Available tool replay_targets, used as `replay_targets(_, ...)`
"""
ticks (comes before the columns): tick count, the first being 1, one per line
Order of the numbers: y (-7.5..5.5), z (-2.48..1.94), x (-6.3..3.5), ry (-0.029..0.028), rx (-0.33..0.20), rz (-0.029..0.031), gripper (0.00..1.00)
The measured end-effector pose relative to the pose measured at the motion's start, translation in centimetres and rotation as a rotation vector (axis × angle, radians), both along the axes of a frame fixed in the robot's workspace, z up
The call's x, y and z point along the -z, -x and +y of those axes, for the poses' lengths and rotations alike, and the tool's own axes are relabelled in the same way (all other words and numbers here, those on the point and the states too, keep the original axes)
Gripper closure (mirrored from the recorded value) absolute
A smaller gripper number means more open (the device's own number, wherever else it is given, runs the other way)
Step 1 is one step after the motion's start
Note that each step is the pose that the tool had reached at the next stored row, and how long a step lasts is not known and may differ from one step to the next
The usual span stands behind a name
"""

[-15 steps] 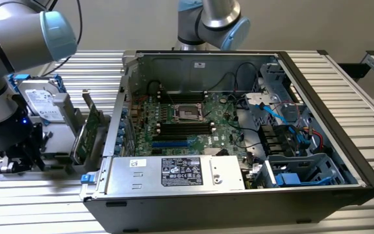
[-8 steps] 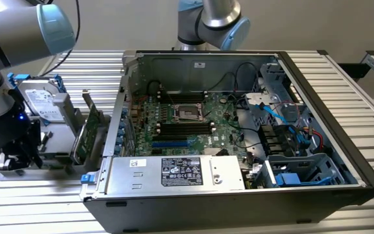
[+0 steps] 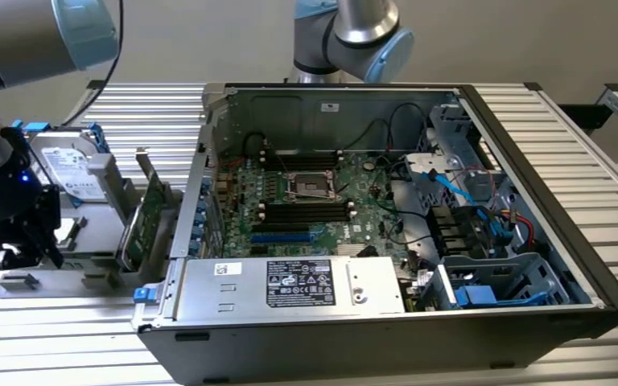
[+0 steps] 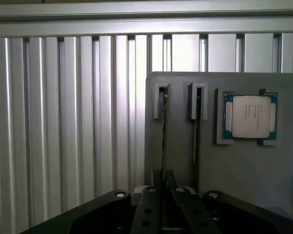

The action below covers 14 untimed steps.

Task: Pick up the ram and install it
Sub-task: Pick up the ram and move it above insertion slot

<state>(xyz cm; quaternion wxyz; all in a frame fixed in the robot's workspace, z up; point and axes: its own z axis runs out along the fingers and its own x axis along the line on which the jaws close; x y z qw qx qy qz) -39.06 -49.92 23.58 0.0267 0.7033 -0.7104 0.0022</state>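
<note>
In the wrist view the ram (image 4: 163, 131) is a thin dark stick seen edge-on, held in my gripper, lifted out of its slot in the grey holder plate (image 4: 234, 165). My gripper (image 4: 162, 181) sits over its near end, with the two black fingers (image 4: 155, 181) pressed close on either side of the stick. A second thin stick (image 4: 196, 136) stands in the neighbouring slot. In the exterior view the gripper (image 3: 14, 251) hangs low over the grey holder (image 3: 73, 261) on the exterior view's left, well away from the motherboard (image 3: 309, 201) with its black memory slots (image 3: 306, 212).
A processor chip (image 4: 249, 117) lies in a pocket of the holder plate. A hard drive (image 3: 67, 167) and a green expansion card (image 3: 142, 229) stand beside the gripper. The open computer case (image 3: 395, 233) fills the middle, on a ribbed aluminium table (image 3: 158, 112). A second arm's base (image 3: 352, 36) stands behind.
</note>
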Motion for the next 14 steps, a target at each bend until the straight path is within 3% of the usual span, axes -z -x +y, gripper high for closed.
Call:
replay_targets(9,-0.8,0.00,-3.00,-0.0077,0.000,0.0049,0.86)
replay_targets(14,-1.8,0.00,-4.54,-0.0111,0.000,0.0105,0.86)
